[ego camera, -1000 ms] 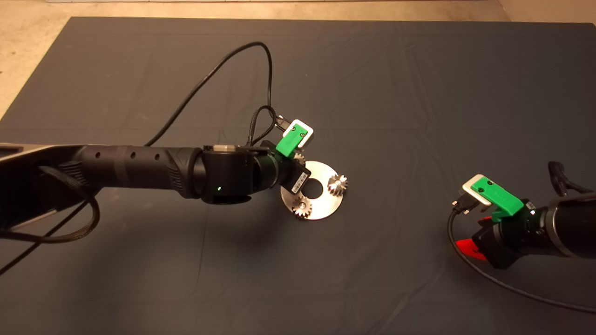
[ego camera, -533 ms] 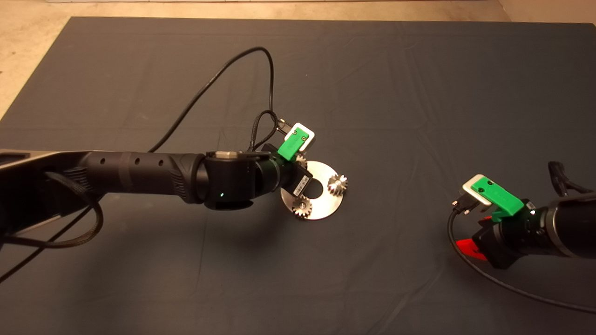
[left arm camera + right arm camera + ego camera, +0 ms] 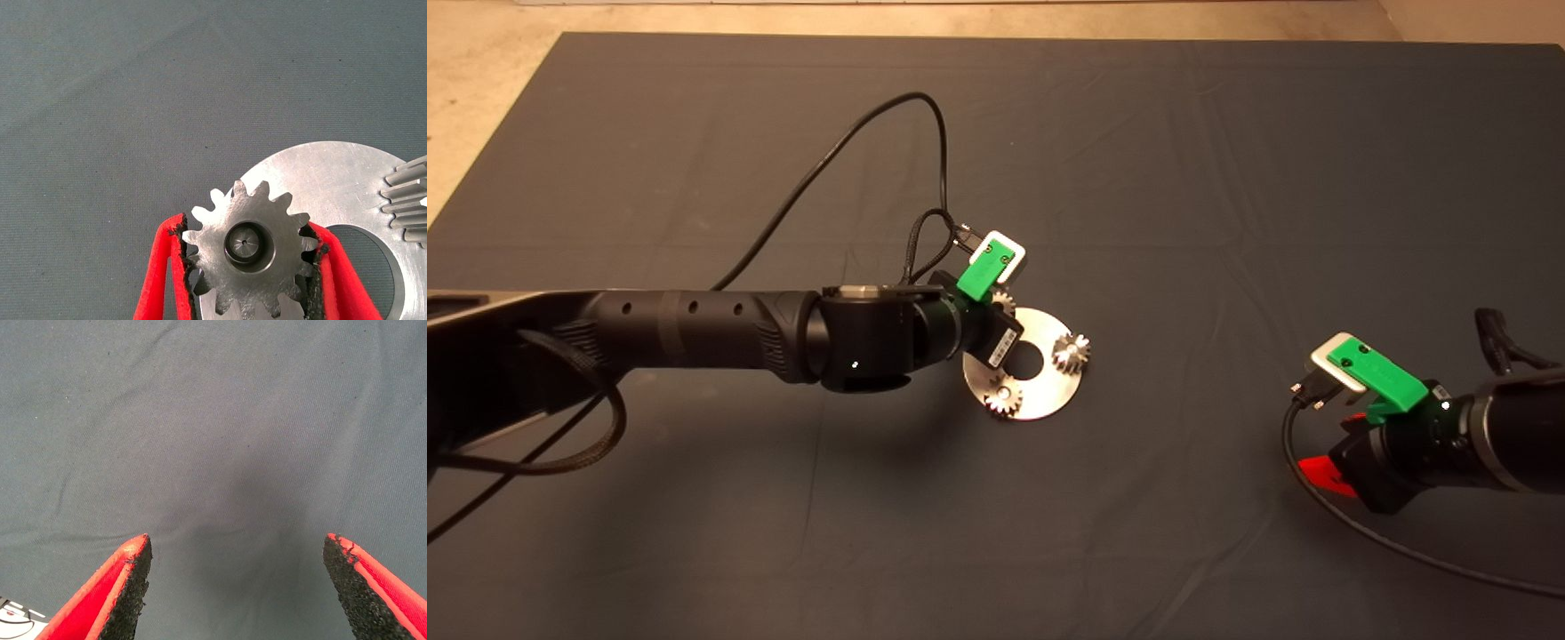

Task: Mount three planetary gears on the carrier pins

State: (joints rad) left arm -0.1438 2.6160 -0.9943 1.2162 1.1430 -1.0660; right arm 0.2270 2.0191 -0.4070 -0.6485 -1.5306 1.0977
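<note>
The shiny steel disc (image 3: 1040, 387) lies mid-mat. Two planetary gears (image 3: 1072, 353) (image 3: 1003, 399) sit on carrier pins at its right and near edges. My left gripper (image 3: 999, 308) hangs over the disc's far-left edge, and its wrist hides most of the third gear (image 3: 1005, 300). In the left wrist view, the left gripper (image 3: 247, 228) is shut on this gear (image 3: 267, 223), with red fingers (image 3: 157, 280) touching teeth on both sides. A pin (image 3: 243, 243) shows inside the bore. A neighbouring gear (image 3: 408, 199) sits on the disc (image 3: 333, 183). My right gripper (image 3: 237, 543) is open over bare mat.
The right arm is parked at the mat's lower right, its gripper (image 3: 1327, 469) low near the mat. Black cables (image 3: 845, 147) loop up behind the left wrist, and another cable (image 3: 1405, 549) trails from the right arm. Beige floor (image 3: 480, 53) borders the mat's far-left edge.
The left forearm has shifted slightly to the right and its cable loop has moved. The gripper stays over the same pin. The right arm has not moved.
</note>
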